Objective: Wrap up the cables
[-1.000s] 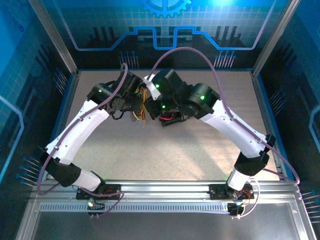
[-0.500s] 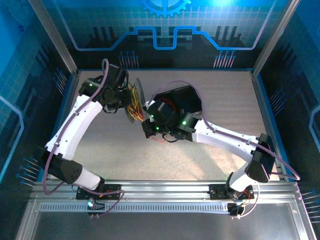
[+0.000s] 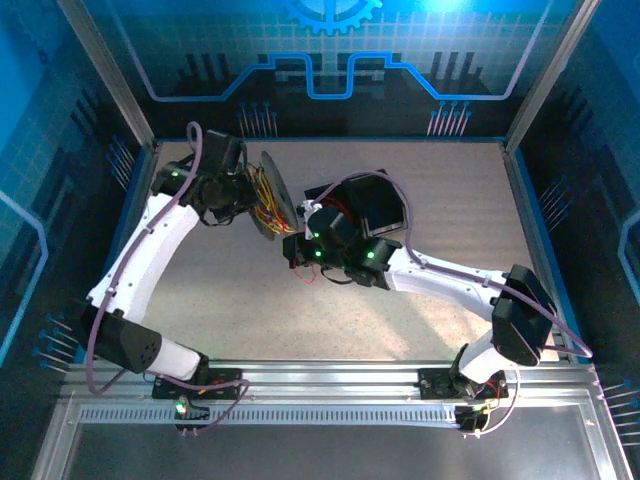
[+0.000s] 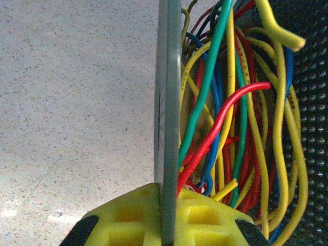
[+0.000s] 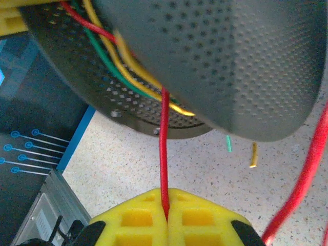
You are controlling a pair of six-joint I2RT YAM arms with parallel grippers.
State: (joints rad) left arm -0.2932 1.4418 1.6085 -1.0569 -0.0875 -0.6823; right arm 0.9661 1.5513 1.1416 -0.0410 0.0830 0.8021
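The left gripper point(image 4: 166, 200) is clamped tight on the thin grey flange point(image 4: 167, 102) of the black spool point(image 3: 272, 195), which stands edge-on straight out from between its yellow fingers. Just right of that flange, close ahead of the fingers, the cables point(image 4: 230, 128) hang in tangled red, yellow, green and blue loops. The right gripper point(image 5: 166, 207) is pinched fully together on a single red wire point(image 5: 164, 148) that runs straight ahead from its fingertips up under the spool, above the speckled table point(image 5: 205, 169).
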